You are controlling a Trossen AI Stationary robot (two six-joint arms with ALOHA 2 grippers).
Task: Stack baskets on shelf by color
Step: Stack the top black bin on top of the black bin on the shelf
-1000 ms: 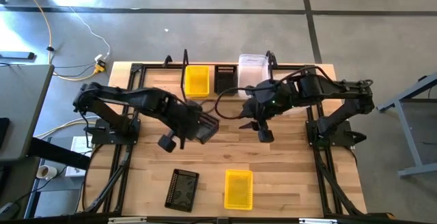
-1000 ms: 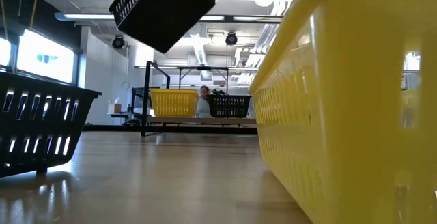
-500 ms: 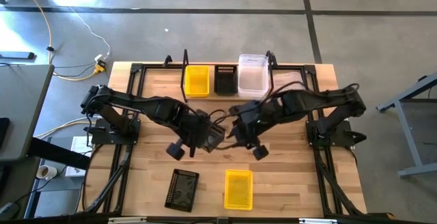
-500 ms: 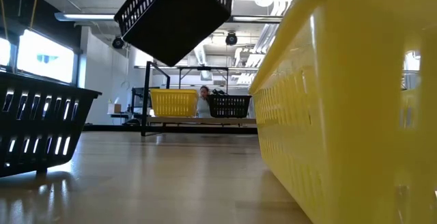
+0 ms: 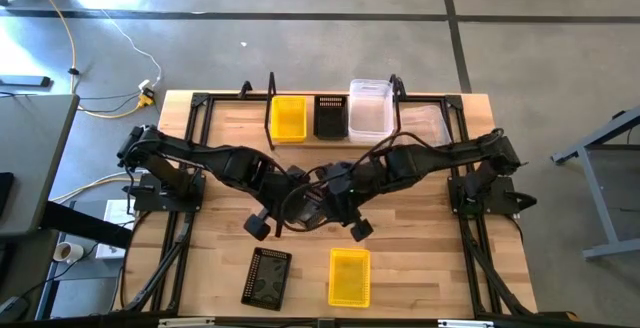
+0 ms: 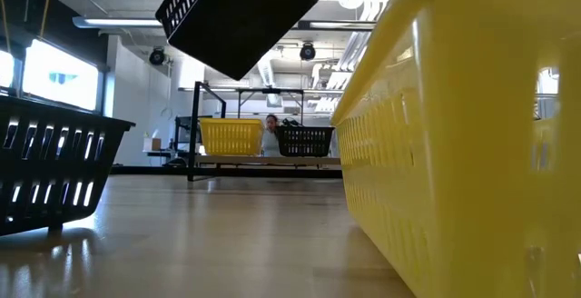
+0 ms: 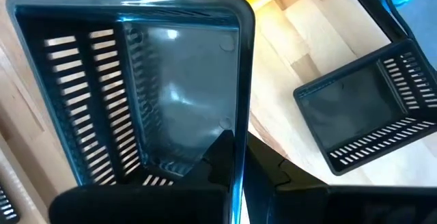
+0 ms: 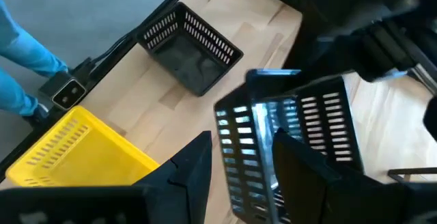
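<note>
Wooden tabletop (image 5: 420, 238) fills the high view, with grey floor around it. At its far edge the shelf (image 5: 335, 134) holds three baskets in a row: a yellow basket (image 5: 288, 118), a black basket (image 5: 330, 116) and a clear basket (image 5: 369, 108), each sitting upright with nothing visible inside. Near the front edge a second black bin (image 5: 266, 277) and a second yellow bin (image 5: 349, 276) rest on the table, just beside each other and also empty.

Both arms reach inward and meet over the middle of the table, between the shelf and the front pair. The left gripper (image 7: 235, 173) is clamped on the rim of a held black basket (image 7: 136, 80), one finger inside the wall and one outside; its inside is bare. In the low view this basket (image 6: 238, 16) hangs tilted, well above the tabletop. The right gripper (image 8: 242, 156) has its fingers spread, straddling one wall of the same basket (image 8: 293, 149) without clearly pressing on it. The two arms' forearms slope down toward the centre from their bases at the table's sides.
</note>
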